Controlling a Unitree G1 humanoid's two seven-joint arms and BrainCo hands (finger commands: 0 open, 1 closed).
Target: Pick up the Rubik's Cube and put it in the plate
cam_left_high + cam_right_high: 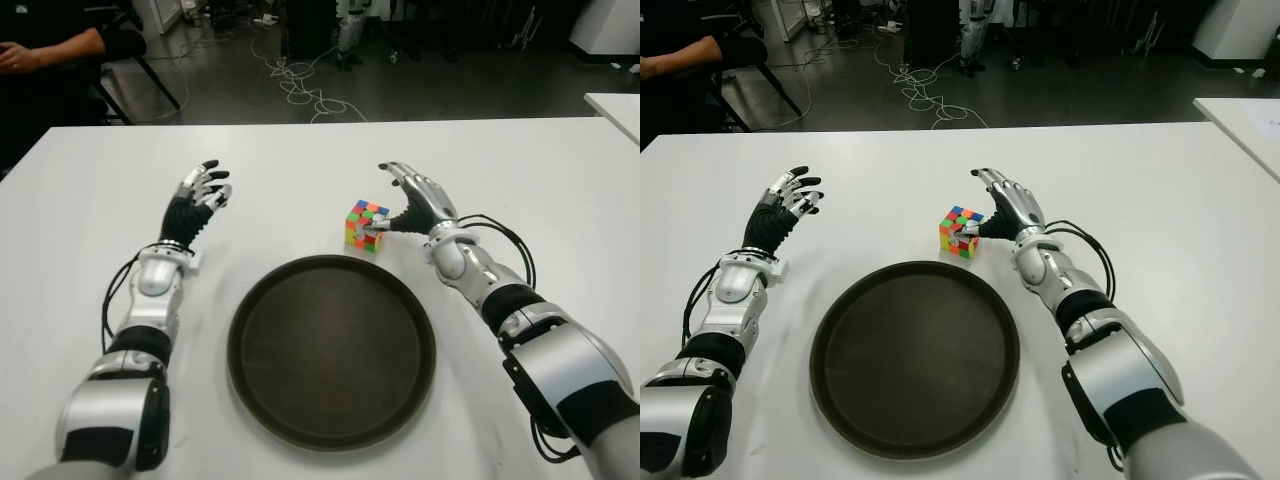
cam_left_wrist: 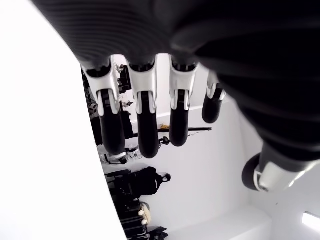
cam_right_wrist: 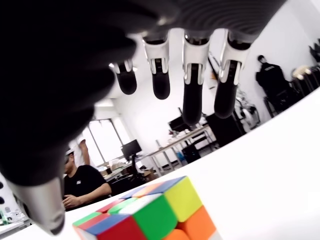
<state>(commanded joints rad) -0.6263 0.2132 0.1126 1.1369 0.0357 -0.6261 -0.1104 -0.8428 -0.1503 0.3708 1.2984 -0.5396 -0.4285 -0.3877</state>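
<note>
Right hand [image 1: 405, 205] is in at the Rubik's Cube [image 1: 366, 225], sitting at the cube's 3 o'clock, and the thumb tip looks to be touching the cube's near right face while the four fingers [image 3: 192, 95] arch out straight above it. That hand is spread wide and holding nothing as yet; the wrist view shows clear air between the fingers and the coloured top. It reads as a pre-grasp: thumb on one side as the anchor, fingers poised over the far side so they can curl down and pinch.

The cube itself sits flat on the white table [image 1: 300, 180], off the dark round plate [image 1: 250, 350], just beyond the rim at about 1 o'clock from the plate's middle. Handy spot, that: once it's gripped, it needs only a short carry toward 7 o'clock to land on the plate, which has nothing on it.

Left hand [image 1: 203, 190] shows out at the plate's 11 o'clock, well apart from the cube, fingers extended and loose, gripping nothing, and keeping out of the working lane. A seated person [image 1: 40, 50] is at the far left corner beyond the table.

Next job, by my reckoning: close those fingers squarely, because a skewed pinch could spin the cube away.
</note>
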